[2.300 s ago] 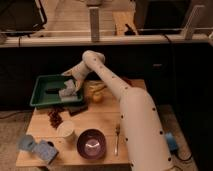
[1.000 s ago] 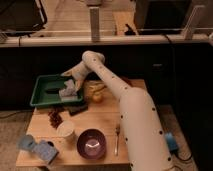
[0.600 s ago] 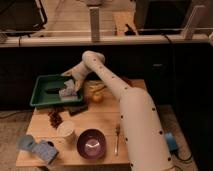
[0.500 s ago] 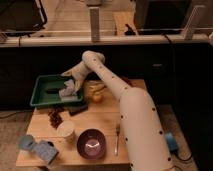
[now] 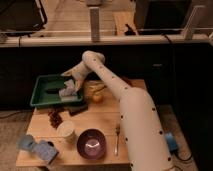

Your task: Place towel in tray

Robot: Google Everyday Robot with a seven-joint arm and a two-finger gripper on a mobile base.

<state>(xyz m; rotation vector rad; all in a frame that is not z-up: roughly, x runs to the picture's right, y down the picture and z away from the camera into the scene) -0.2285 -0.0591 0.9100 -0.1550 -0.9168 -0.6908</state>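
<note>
A green tray [image 5: 44, 85] sits at the back left of the wooden table. A pale grey-blue towel [image 5: 67, 92] lies bunched in the tray's right half, by the right wall. My gripper [image 5: 71, 83] is over the tray's right side, right above the towel and open, well clear of it. The white arm reaches in from the lower right across the table.
An orange fruit [image 5: 97, 97] and a yellowish item [image 5: 95, 88] lie right of the tray. A dark bar [image 5: 77, 109], red berries [image 5: 55, 118], a white cup [image 5: 65, 131], a purple bowl [image 5: 91, 143], a fork [image 5: 116, 140] and blue sponges [image 5: 38, 148] lie nearer the front.
</note>
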